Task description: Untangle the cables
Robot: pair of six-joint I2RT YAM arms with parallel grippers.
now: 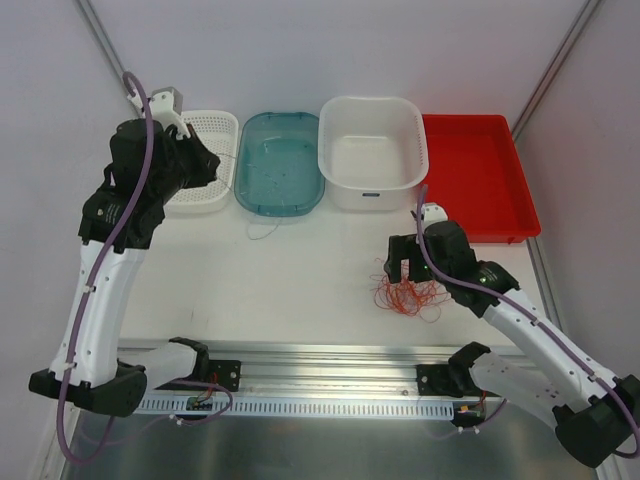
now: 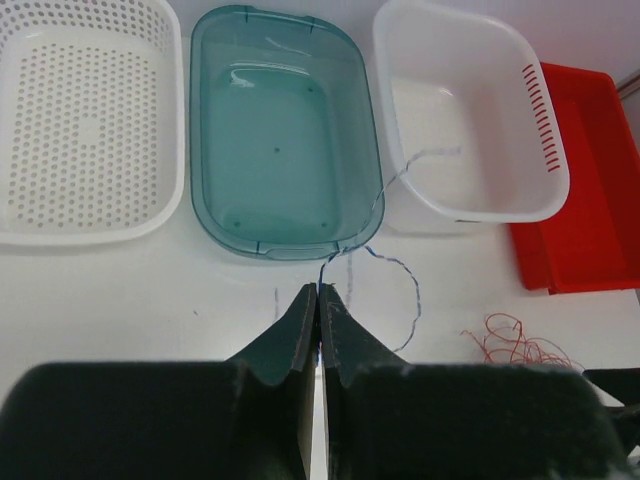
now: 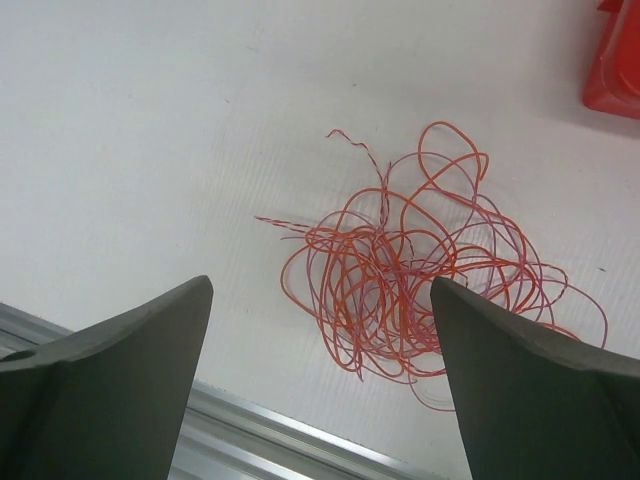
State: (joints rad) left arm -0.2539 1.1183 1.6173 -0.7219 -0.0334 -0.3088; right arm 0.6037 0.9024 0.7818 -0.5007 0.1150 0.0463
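Several hair-thin cables (image 3: 400,270), mostly red and orange, lie in one loose tangle on the table (image 1: 300,290), near the aluminium rail (image 1: 330,355) at its front edge. Our right gripper (image 3: 322,290) hangs directly over them with its fingers spread wide and touching nothing. Our left gripper (image 2: 318,292) is raised toward the back, fingers pressed together on what looks like a pale grey wire (image 2: 405,290), held partway along. That wire curls away across the table in front of the teal tub (image 2: 280,130).

We judge these wires almost weightless, limp and springy. Pulling any one loop will likely drag the whole clump along with it. The best hold looks like a free end, such as the twisted strand (image 3: 362,158) sticking out at the tangle's upper left, or a single outer loop rather than the dense middle. So thin a wire could slip from between the fingers.

The perforated white basket (image 2: 90,120), white tub (image 2: 470,110) and red tray (image 2: 590,190) line the back and are well apart from the tangle. Nothing stands in the way.
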